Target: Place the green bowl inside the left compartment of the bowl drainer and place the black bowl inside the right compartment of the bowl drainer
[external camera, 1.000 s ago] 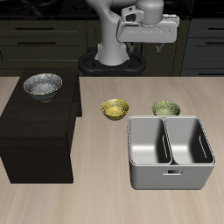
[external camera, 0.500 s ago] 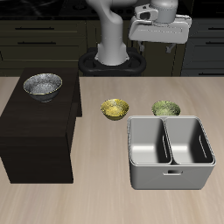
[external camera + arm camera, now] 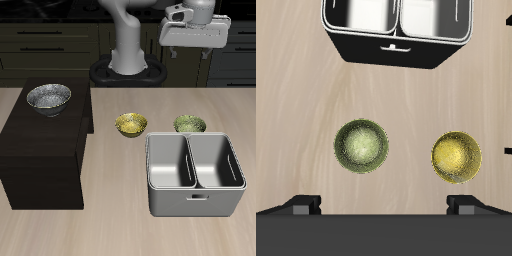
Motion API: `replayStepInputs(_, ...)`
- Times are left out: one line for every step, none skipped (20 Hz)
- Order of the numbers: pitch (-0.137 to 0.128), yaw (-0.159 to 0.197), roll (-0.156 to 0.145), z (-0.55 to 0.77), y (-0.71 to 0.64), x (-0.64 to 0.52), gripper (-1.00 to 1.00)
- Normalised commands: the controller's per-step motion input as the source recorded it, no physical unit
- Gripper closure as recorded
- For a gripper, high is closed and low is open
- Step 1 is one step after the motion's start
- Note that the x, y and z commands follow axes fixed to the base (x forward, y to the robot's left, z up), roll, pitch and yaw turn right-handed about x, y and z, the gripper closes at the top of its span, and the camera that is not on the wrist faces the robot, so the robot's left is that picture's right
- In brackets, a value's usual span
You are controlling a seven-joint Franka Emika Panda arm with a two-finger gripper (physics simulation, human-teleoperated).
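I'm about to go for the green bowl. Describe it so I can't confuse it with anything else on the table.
Find the bowl drainer, the grey two-well tub. Just behind it, two small bowls sit on the tabletop; the green bowl is the one right at the drainer's back rim. It is dull olive, whereas the yellow bowl beside it is bright gold.

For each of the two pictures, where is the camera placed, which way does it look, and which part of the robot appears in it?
Exterior view: high before the table, facing the arm; shows the tool, black bowl on the cabinet.
Wrist view: on the tool, looking straight down; only its dark fingertips show.
Shared: green bowl, yellow bowl, bowl drainer.
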Motion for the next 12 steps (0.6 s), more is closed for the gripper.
replayStepInputs(0.045,-0.002,0.072,-0.01,0.23,0.10,-1.00)
replayStepInputs(-0.005,-0.002,0.042,-0.01,0.22,-0.01,-1.00)
replayStepInputs(-0.041,0.060,0.059,0.05,0.16,0.51,-1.00)
replayStepInputs(-0.009,-0.036,-0.041,-0.04,-0.07,0.13,-1.00)
replayStepInputs(0.013,0.024,0.010,-0.17,0.04,0.14,-1.00)
replayStepInputs(0.000,0.000,0.000,0.00,0.00,0.00,-1.00)
replayStepInputs(0.000,0.000,0.000,0.00,0.00,0.00,-1.00)
replayStepInputs(0.026,0.009,-0.027,-0.49,-0.07,0.34,-1.00)
replayStepInputs(0.009,-0.004,-0.002,-0.18,-0.01,0.04,-1.00)
replayStepInputs(0.090,-0.029,-0.012,-0.41,0.04,0.20,-1.00)
replayStepInputs(0.061,-0.019,-0.033,-0.51,0.05,0.18,-1.00)
replayStepInputs(0.071,-0.009,0.021,-0.43,0.10,0.01,-1.00)
